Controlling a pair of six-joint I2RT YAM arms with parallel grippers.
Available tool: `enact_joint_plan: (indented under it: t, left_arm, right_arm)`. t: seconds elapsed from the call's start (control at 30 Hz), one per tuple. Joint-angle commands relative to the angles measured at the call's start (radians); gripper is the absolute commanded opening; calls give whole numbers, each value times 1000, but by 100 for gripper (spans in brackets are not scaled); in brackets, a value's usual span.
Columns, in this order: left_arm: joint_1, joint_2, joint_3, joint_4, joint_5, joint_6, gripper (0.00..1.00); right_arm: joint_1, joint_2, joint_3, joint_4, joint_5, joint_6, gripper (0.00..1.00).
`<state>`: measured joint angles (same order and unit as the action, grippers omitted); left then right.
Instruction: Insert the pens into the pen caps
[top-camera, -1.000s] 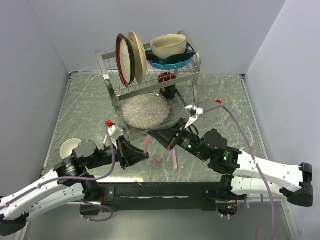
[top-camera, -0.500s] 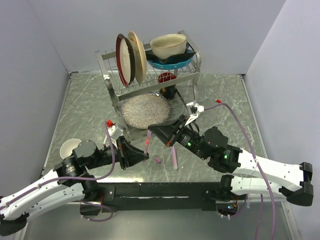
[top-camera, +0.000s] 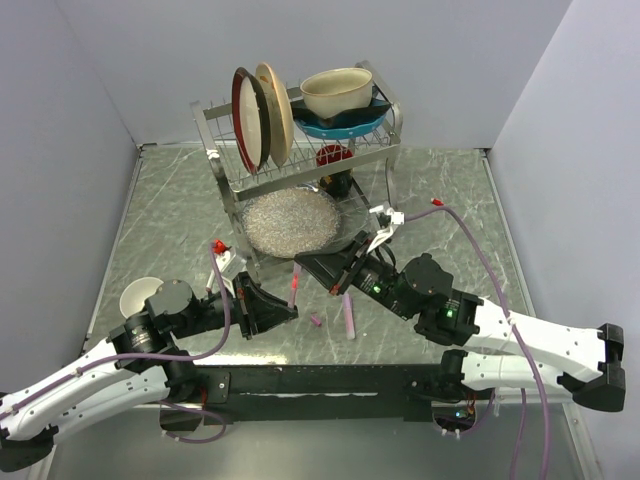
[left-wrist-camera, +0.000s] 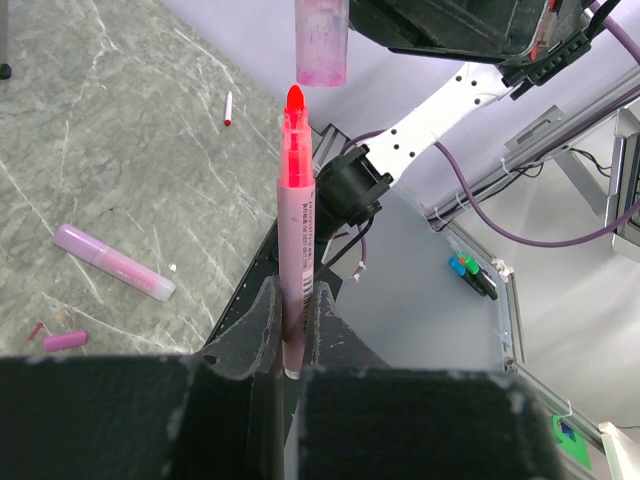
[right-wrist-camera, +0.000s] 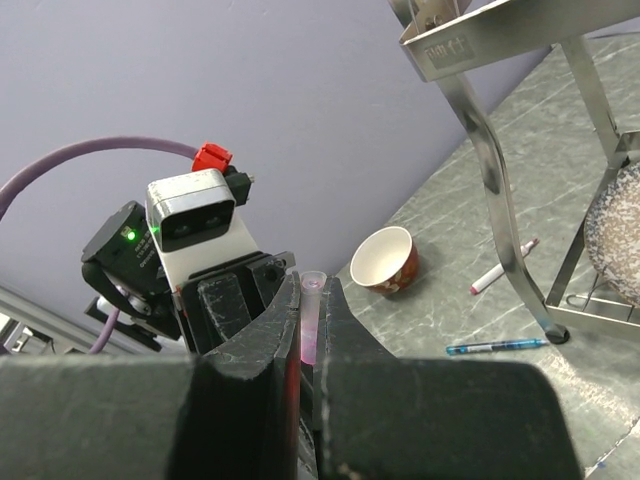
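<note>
left fingers (left-wrist-camera: 266, 322): clamp pink pen (left-wrist-camera: 297, 235)
right fingers (right-wrist-camera: 336, 340): clamp pink cap (left-wrist-camera: 321, 40)
progress: cap above red tip (left-wrist-camera: 295, 100), unseated; loose pen (left-wrist-camera: 113, 262) on counter (left-wrist-camera: 120, 150)

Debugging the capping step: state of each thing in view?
Left tool, shut on held pen.
Held pen, upright, tip bare.
Right tool, shut on pink cap.
Pink cap, over the tip, not seated.
Loose pen, flat on table.
Loose cap, flat on table.
</note>
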<state>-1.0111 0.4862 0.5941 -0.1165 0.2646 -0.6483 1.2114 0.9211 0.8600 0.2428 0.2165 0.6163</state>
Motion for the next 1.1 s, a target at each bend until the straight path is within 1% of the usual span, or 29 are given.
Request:
enact_joint_plan:
  t: [0.0, 0.27, 0.43, 0.9, 1.07]
  left_arm:
    - [3, -8, 30, 52, 2, -2, 1]
    - [2, -6, 23, 63, 2, -7, 1]
    - [3, -9, 15, 67, 4, -16, 1]
    - [2, 3, 4, 83, 21, -27, 1]
    - [2, 2, 3, 81, 19, -25, 1]
  right_arm:
    - [11, -33, -16, 1, 6, 13, 0]
    - [34, -41, -53, -14, 35, 19, 0]
    - [37, -50, -58, 7, 44, 26, 0]
    - [37, -27, 31, 4, 99, -20, 0]
    - [37, -16, 51, 0, 95, -30, 0]
